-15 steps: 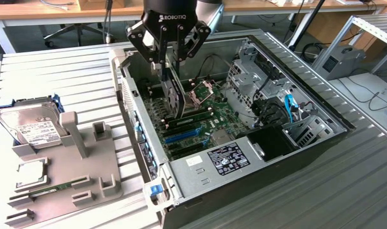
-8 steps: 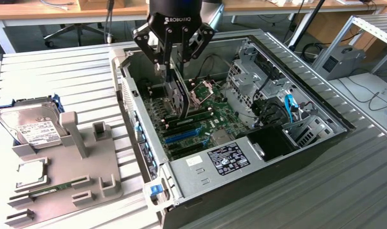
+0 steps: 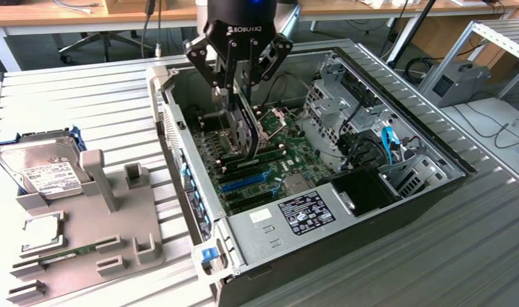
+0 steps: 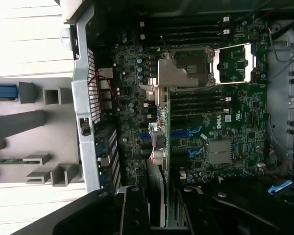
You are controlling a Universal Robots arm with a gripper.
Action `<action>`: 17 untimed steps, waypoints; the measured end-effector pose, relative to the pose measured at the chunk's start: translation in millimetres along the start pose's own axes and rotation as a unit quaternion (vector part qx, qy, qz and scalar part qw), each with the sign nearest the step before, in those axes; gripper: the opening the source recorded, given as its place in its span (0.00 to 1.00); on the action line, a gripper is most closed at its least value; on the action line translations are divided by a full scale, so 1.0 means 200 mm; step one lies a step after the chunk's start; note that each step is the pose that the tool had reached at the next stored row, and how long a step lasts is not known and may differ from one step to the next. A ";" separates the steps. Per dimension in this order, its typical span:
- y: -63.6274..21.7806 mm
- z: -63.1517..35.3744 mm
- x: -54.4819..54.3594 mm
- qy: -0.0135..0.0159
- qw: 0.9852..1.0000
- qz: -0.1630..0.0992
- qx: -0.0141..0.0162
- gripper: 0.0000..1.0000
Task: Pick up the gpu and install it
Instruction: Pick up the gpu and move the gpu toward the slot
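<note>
Gripper [image 3: 241, 89] pinches the gpu [image 3: 242, 131], holding it upright on edge inside the open computer case [image 3: 328, 262], just above the green motherboard [image 3: 289, 148]. At the exterior view's left, a hard drive [image 3: 46, 171] sits beside a grey fixture [image 3: 80, 256] on the bench [image 3: 72, 96].

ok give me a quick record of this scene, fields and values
gripper: shut on the gpu, inside the open pc case
gpu: upright, lower edge above the motherboard; not seated
hard drive: on the grey holder, exterior view's left
memory stick: flat on the grey holder
</note>
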State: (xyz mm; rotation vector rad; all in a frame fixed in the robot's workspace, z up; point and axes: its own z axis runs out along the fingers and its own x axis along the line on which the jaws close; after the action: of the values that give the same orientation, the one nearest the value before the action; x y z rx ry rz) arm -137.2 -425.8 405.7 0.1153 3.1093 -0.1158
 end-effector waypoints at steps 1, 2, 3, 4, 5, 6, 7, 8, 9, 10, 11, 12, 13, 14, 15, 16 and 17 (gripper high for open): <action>0.000 0.003 0.00 0.000 1.000 0.000 0.000 0.29; 0.001 0.005 -0.01 0.000 1.000 0.000 0.000 0.29; 0.002 0.007 -0.01 0.000 1.000 0.000 0.000 0.29; 0.002 0.010 -0.02 0.000 1.000 0.000 0.000 0.29; 0.002 0.012 -0.02 0.000 1.000 0.000 0.000 0.29; 0.003 0.015 -0.03 0.000 1.000 0.000 0.000 0.29; 0.003 0.017 -0.03 0.000 1.000 0.000 0.000 0.29; 0.004 0.020 -0.03 0.000 1.000 0.000 0.000 0.29; 0.004 0.022 -0.04 0.000 1.000 0.000 0.000 0.29; 0.005 0.025 -0.04 0.000 1.000 0.000 0.000 0.29; 0.006 0.027 -0.05 0.000 1.000 0.000 0.000 0.29; 0.006 0.031 -0.05 0.000 1.000 0.000 0.000 0.29; 0.007 0.033 -0.06 0.000 1.000 0.000 0.001 0.29; 0.008 0.037 -0.07 0.000 1.000 0.000 0.001 0.29; 0.008 0.040 -0.07 0.000 1.000 0.000 0.001 0.29; 0.009 0.043 -0.07 0.000 1.000 0.000 0.001 0.29; 0.009 0.046 -0.08 0.000 1.000 0.000 0.001 0.29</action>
State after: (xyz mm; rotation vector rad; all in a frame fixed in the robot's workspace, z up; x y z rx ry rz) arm -120.7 -425.7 396.9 0.1152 3.1092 -0.1181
